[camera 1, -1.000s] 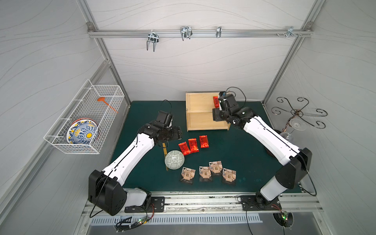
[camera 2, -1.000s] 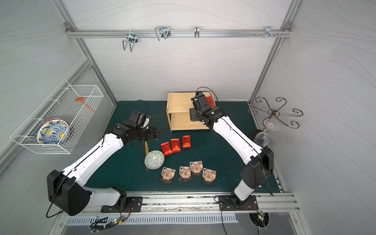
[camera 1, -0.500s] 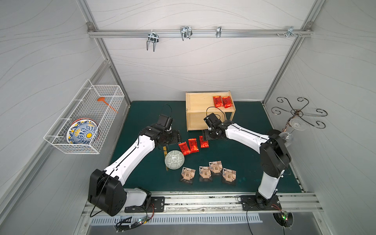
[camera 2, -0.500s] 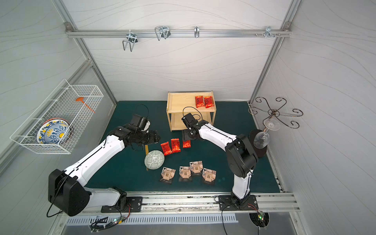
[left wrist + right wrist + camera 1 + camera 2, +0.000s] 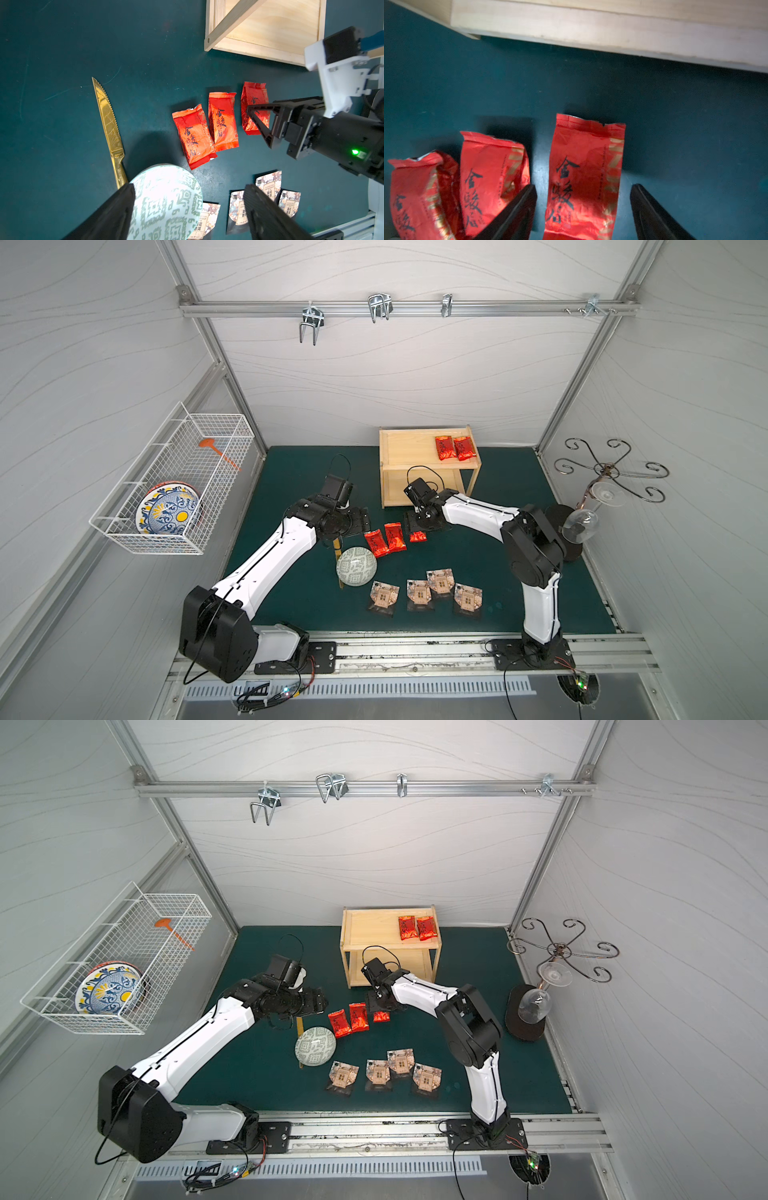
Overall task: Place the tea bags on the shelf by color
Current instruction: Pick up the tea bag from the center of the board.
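Three red tea bags [image 5: 395, 536] lie in a row on the green mat, and two more [image 5: 454, 448] rest on the top board of the pale wood shelf [image 5: 409, 448]. Several black-edged tea bags [image 5: 418, 592] lie nearer the front. My right gripper [image 5: 584, 187] is open and low over the mat, its jaws on either side of the red tea bag [image 5: 585, 170] nearest the shelf, without touching it. My left gripper [image 5: 189, 187] is open and holds nothing; it hovers left of the red row [image 5: 223, 124], above the bowl [image 5: 166, 201].
A gold serrated knife [image 5: 108, 118] lies on the mat, its handle under the round green-patterned bowl [image 5: 356, 566]. A white wire basket [image 5: 174, 481] with a painted plate hangs on the left wall. A metal glass rack [image 5: 606, 472] with a wine glass [image 5: 582, 522] stands at the right.
My right arm left a red tea bag on the shelf top and came down to the mat over the rightmost red bag. My left gripper barely moved.
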